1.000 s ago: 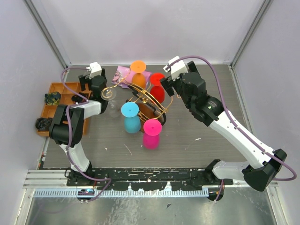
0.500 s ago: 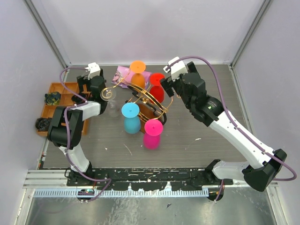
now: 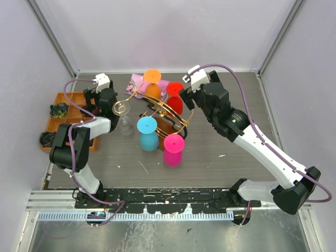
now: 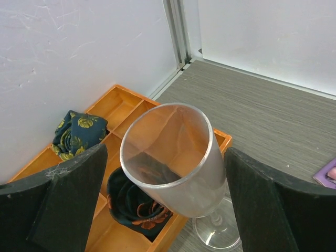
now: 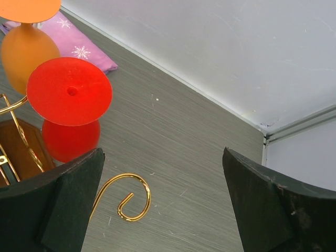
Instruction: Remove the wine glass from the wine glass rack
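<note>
**Step in hand (judged):** L gripper (image 4: 167, 157) backs clear of the glass (image 4: 176, 181), which stands foot-down on the worktop, off the rack (image 3: 164, 124).

**Procedure**
1. L fingers are to be left wide, w/o any closing.
2. The arm should withdraw along the finger axis or straight up, w/o sideways swing. The bowl sits high on a thin stem and prob. tips easily.
3. The operator should watch the tray (image 4: 134, 94) just beside the foot, and the rack's scroll on the opp. side.

**Position**
- The glass is near the worktop's left edge, between tray and rack.
- Its bowl lies between the 2 L fingers, both spread wide. A gap shows at 1 pad. Contact at the other can't be told.
- R gripper (image 5: 163, 157) has its fingers wide with nothing between, at the rack's far-right side.
</note>
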Tool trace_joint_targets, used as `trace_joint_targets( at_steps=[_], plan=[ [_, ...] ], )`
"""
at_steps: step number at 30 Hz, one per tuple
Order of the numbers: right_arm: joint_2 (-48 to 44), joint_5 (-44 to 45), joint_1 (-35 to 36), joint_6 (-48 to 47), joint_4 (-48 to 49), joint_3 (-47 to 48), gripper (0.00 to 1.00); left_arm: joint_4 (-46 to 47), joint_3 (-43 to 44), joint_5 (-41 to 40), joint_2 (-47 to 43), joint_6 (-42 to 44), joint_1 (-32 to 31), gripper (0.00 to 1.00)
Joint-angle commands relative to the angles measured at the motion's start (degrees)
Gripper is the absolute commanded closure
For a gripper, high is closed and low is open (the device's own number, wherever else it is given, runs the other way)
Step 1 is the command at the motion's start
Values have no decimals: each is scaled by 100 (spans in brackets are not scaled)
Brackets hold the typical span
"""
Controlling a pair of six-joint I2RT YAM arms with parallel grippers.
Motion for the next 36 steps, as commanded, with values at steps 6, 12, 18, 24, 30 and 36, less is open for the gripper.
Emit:
trace_joint_targets(
  at_steps=[6, 12, 18, 24, 30, 36],
  plan=[
    [-189, -12, -1, 56, 253, 4, 0, 157, 405, 12, 91, -54, -26, 1],
    [-132, -45, -1, 50, 279, -7, 0, 24, 978, 193, 406, -18, -20, 1],
    [-143, 6, 0, -15, 293, -27, 0, -181, 1609, 314, 858, -44, -21, 1],
    [-154, 36, -1, -62, 330, -74, 0, -296, 1935, 392, 1047, -121, -33, 1],
    [-138, 51, -2, -79, 350, -92, 0, -409, 2230, 405, 1175, -100, -37, 1],
    [-127, 36, 4, -93, 393, -126, 0, -312, 1985, 303, 998, -113, -45, 1]
  ],
)
